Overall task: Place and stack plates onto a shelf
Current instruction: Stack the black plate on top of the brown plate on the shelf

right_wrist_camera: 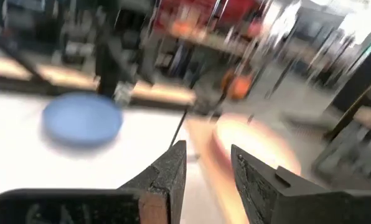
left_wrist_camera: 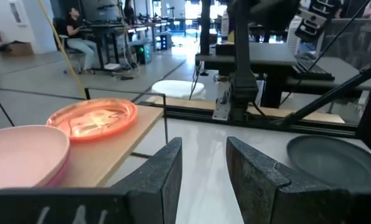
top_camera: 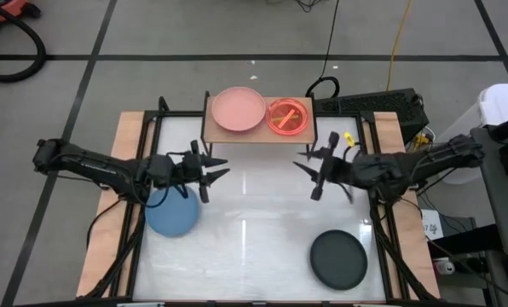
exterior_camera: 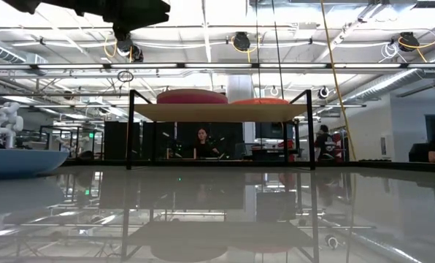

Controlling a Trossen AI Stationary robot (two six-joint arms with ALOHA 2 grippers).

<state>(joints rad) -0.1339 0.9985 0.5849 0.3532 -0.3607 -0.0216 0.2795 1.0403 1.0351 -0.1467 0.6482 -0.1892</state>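
Note:
A light-wood shelf on black legs stands at the table's far edge. On its board rest a salmon-pink plate and a translucent orange plate, side by side. A blue plate lies flat on the table at the left, and a black plate at the near right. My left gripper hovers open above the table, just right of the blue plate. My right gripper hovers open in front of the shelf's right end. In the left wrist view, the open fingers face across the table, with the orange plate off to the left.
Black frame rails and wooden side boards border the white table top. A keyboard-like black device sits behind the shelf at the right. People sit in the room beyond the table. Open table surface lies between both plates.

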